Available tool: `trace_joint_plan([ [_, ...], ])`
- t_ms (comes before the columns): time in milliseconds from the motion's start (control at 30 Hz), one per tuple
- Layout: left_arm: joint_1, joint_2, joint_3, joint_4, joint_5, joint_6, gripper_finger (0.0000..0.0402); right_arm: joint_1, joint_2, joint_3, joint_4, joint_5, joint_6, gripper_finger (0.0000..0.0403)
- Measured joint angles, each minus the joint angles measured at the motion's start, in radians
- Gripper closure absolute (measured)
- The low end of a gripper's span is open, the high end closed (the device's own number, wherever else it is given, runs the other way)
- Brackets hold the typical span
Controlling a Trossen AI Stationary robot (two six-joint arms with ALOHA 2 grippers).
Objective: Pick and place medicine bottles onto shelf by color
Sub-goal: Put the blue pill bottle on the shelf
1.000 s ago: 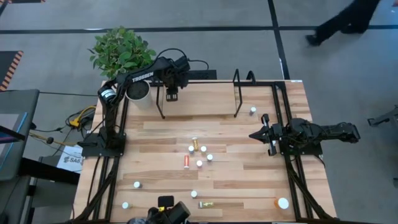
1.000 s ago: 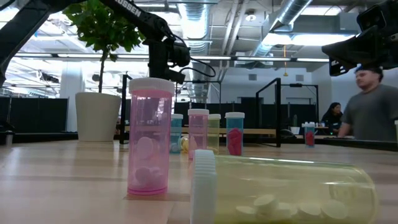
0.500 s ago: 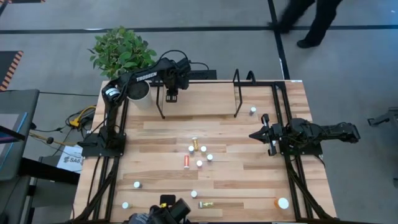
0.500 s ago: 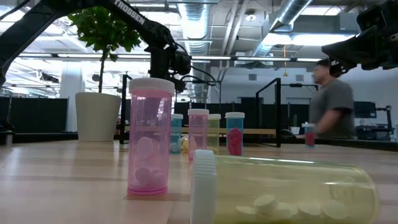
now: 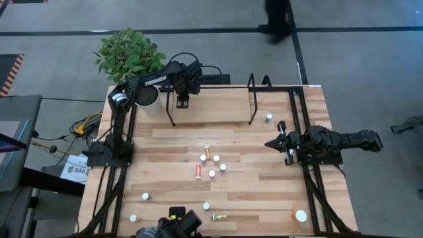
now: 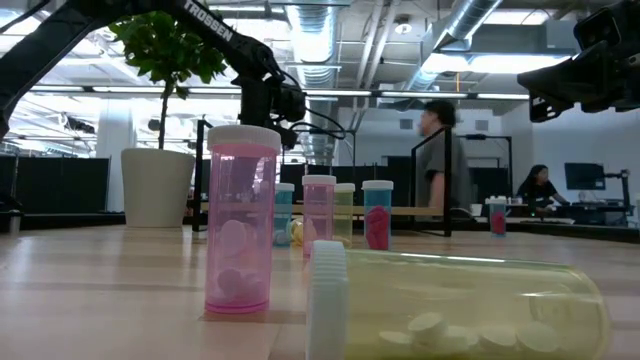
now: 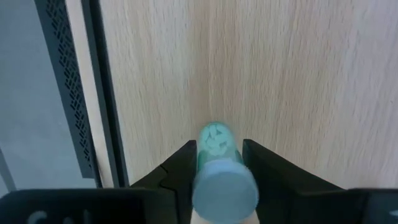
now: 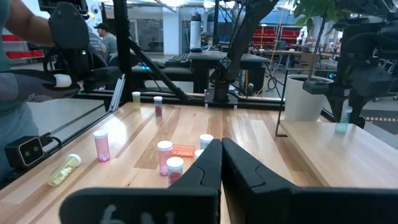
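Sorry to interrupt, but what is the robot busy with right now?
It is sorting medicine bottles onto the shelf. The left gripper is over the shelf's left end with a teal bottle between its fingers, standing on the board. The right gripper waits shut at the table's right edge. More bottles wait mid-table.

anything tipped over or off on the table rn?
Three bottles lie on their sides: a yellow bottle near the front edge, and a red bottle and an amber one mid-table. The other bottles that can be made out stand upright. No spills visible.
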Motion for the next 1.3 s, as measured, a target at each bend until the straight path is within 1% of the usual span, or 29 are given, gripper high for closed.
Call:
trace_joint_plan([
  [200,0.001,-0.001,0.000,-0.005,-0.003,-0.001,0.0237,0.000,0.000,0.000,0.000,0.000,0.000,0.0377],
  [400,0.001,-0.025,0.000,-0.025,0.001,0.012,0.0215,0.000,0.000,0.000,0.000,0.000,0.000,0.0377],
  [767,-0.002,-0.068,0.000,-0.026,0.002,0.013,0.0214,0.000,0.000,0.000,0.000,0.001,0.000,0.0377],
  [1067,-0.027,-0.070,0.001,-0.026,0.002,0.009,0.0214,0.000,0.000,0.000,0.000,0.001,0.000,0.0377],
  [1200,-0.039,-0.071,0.046,-0.042,-0.005,0.009,0.0214,0.000,0.000,0.000,0.000,0.002,0.000,0.0377],
  [1300,-0.048,-0.071,0.082,-0.053,-0.046,0.015,0.0214,0.000,0.000,0.000,0.000,0.002,0.000,0.0377],
])
